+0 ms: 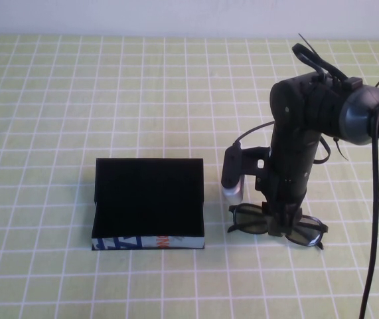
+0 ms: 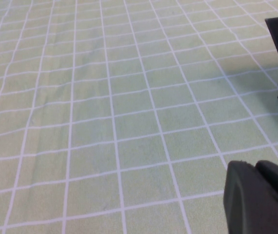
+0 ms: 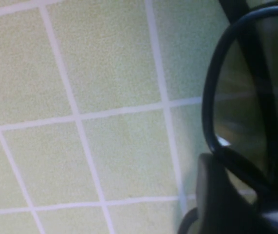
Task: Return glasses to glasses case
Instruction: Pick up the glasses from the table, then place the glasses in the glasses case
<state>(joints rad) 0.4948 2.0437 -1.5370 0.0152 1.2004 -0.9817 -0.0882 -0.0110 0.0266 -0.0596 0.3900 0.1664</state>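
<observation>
no legible text, case print unreadable

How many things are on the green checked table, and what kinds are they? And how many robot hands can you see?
glasses: 1
case: 1
grippers: 2, the right gripper down at the glasses, the left gripper over bare cloth
Total: 4

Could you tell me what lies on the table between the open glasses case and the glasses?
Only bare checked cloth, as the high view shows. The glasses case stands left of the glasses, where the right gripper sits.
</observation>
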